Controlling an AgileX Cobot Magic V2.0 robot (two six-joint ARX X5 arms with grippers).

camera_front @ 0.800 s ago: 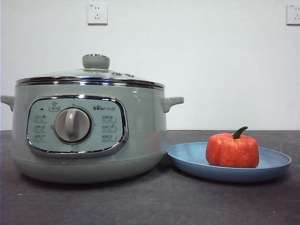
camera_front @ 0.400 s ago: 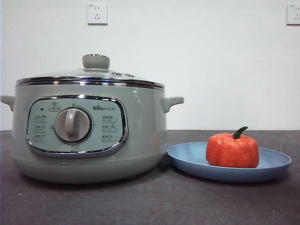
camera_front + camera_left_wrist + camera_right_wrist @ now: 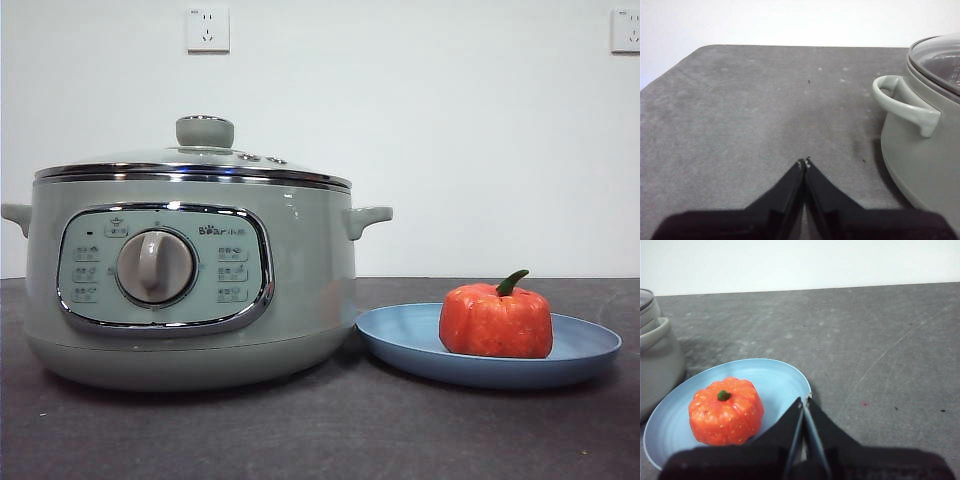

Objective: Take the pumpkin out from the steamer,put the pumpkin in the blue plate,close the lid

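Nothing had shifted since the earlier frames, as you saw. Nearest, the blue plate held the pumpkin upright; the steamer wore its lid, so the job looked finished. Both the left gripper and right gripper had jaws pressed together, empty, clear of everything.

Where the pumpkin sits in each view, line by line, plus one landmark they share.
Front view: the pumpkin sits on the blue plate, right of the steamer.
Left wrist view: not in it.
Right wrist view: pumpkin on the plate, by the right gripper.
Shared landmark: the steamer.
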